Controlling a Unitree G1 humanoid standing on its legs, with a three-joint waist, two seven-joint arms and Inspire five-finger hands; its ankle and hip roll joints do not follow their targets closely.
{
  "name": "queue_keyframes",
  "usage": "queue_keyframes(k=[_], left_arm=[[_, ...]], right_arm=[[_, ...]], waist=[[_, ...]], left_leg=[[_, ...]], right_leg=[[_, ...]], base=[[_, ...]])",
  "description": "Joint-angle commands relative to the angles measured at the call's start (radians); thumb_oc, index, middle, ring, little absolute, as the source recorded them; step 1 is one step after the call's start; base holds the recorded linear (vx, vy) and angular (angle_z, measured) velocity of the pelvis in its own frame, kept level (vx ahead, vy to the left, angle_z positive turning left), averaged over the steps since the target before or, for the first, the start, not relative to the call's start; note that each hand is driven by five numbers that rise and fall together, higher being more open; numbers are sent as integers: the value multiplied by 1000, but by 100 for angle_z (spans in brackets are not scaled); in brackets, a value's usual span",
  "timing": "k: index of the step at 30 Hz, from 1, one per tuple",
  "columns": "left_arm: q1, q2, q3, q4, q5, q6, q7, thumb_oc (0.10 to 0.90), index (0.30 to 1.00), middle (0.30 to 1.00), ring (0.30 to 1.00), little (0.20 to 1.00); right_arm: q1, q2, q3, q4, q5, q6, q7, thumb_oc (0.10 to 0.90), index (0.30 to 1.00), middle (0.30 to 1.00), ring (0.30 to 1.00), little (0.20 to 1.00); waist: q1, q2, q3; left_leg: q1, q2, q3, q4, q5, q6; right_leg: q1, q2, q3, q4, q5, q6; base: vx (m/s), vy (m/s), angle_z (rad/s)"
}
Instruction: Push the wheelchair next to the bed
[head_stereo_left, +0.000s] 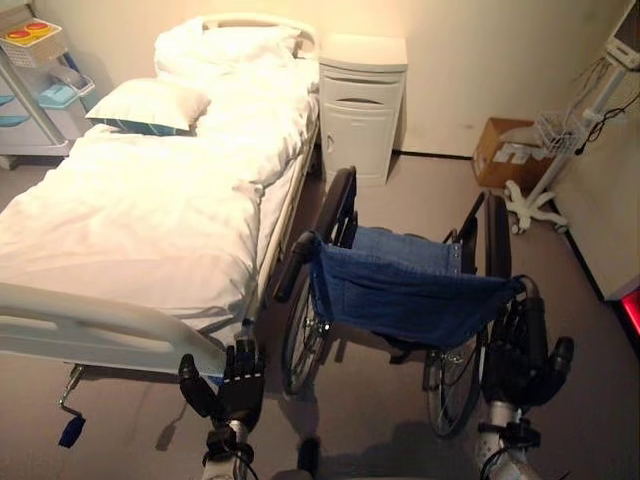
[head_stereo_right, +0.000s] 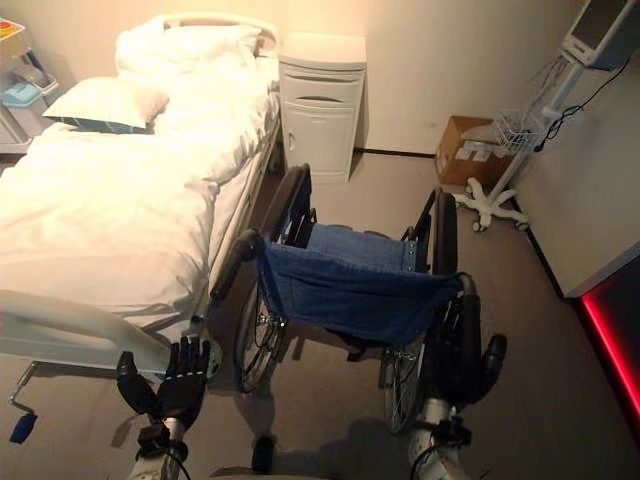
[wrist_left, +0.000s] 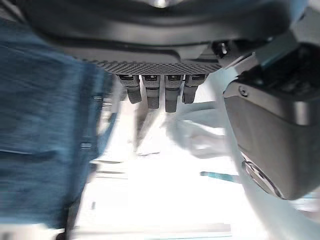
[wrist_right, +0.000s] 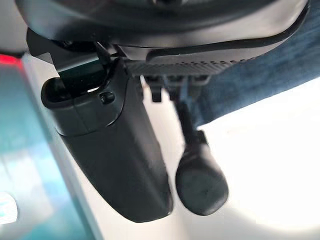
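I am standing behind the wheelchair (head_stereo_left: 400, 290), which is sitting on the grey floor just beside the bed (head_stereo_left: 150, 220), its front pointing toward the white bedside cabinet (head_stereo_left: 362, 105) at the wall. My right hand (head_stereo_left: 527, 355) is resting at the right push handle (wrist_right: 201, 185); in my right wrist view the thumb lies alongside the rounded end of the grip, but I cannot tell whether my fingers are actually wrapping it. My left hand (head_stereo_left: 232, 385) is hanging spread and free, fingers straight, near the bed's white footboard (head_stereo_left: 100, 330) and well short of the left push handle (head_stereo_left: 295, 265), holding nothing. I am judging the chair to be a fairly heavy, rigid frame that rolls readily on its big wheels, while the blue fabric back (head_stereo_left: 410, 295) is slack and would only sag if I pressed on it. So the places to take hold are the two dark padded handles, which look grippy, not slippery. Pushing from one handle alone would likely swing the chair sideways, so I am thinking the left hand needs its grip too, and the bed's frame is close enough that a wheel could catch on it.
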Motion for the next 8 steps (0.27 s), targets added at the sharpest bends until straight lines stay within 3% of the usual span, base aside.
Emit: queue_keyframes(k=[1,5,8], left_arm=[[-72,4,38,89,189,15,-52,800,900,900,900,900],[-87,5,-32,259,513,-116,102,800,900,900,900,900],[-102,4,-111,366,694,-189,158,800,900,900,900,900]], right_arm=[[-53,1,-34,30,8,56,-166,800,900,900,900,900],[-37,25,44,159,-233,-25,-352,800,900,900,900,900],[-36,60,131,189,-286,-69,-377,800,900,900,900,900]], waist=[[16,-9,-39],[5,1,-39],[-5,8,-39]], left_leg=[[138,-36,37,14,-156,16],[137,-38,41,15,-153,24],[135,-41,40,14,-149,28]], right_leg=[[-100,-48,93,15,170,52],[-104,-45,106,20,170,46],[-109,-41,115,26,167,40]], base=[[5,23,-3],[-12,30,-3],[-6,10,0]])
